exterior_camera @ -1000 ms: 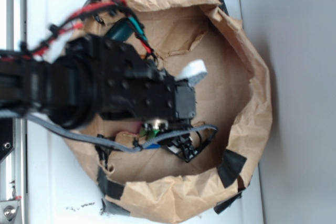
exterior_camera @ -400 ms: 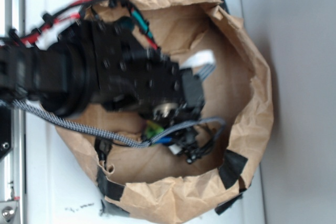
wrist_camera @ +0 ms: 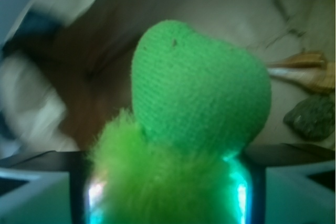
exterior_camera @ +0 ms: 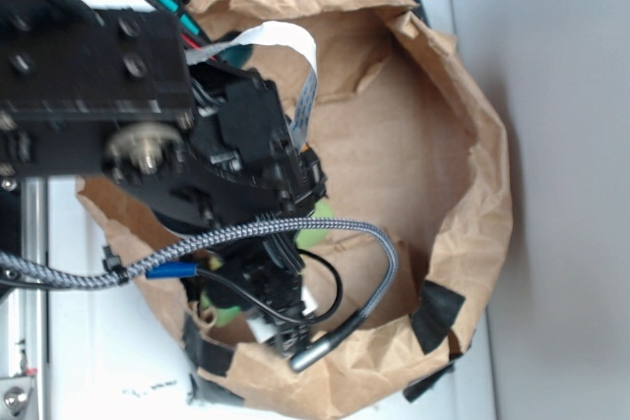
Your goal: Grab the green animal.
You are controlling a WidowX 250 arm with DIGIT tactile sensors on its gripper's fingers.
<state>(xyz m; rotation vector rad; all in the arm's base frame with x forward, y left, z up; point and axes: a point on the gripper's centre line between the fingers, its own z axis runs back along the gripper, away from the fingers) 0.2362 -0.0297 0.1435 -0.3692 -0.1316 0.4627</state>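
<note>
Lime-green fuzz filling the wrist view: green animal [wrist_camera: 184, 145] wedged right between the two fingers of the pincer [wrist_camera: 168, 192], fluffy body squashed in the gap and a smooth knitted lobe poking out ahead of the tips. Looks clamped on it, with fur pressed against both inner faces and green glow reflecting off them.

From the exterior view, mostly arm and cables in the way; just scraps of lime green [exterior_camera: 317, 226] peeking out under the pincer, down inside the brown paper bag [exterior_camera: 463, 174], toward its near wall. Can't say whether lifted clear of the bag floor or not.

Handling guess: super light, soft, squishy, zero risk of breaking. Fur probably a bit slippery and compressible, so a shallow pinch on fluff alone could slide off. Best hold around the thick fuzzy middle, pretty much where it sits now, not on the knitted lobe or a stubby limb.

Ahead and off to the right of the pincer: a dark rock-like lump [wrist_camera: 311, 117] and something tan and pointed [wrist_camera: 302, 69], both well apart from the toy.
</note>
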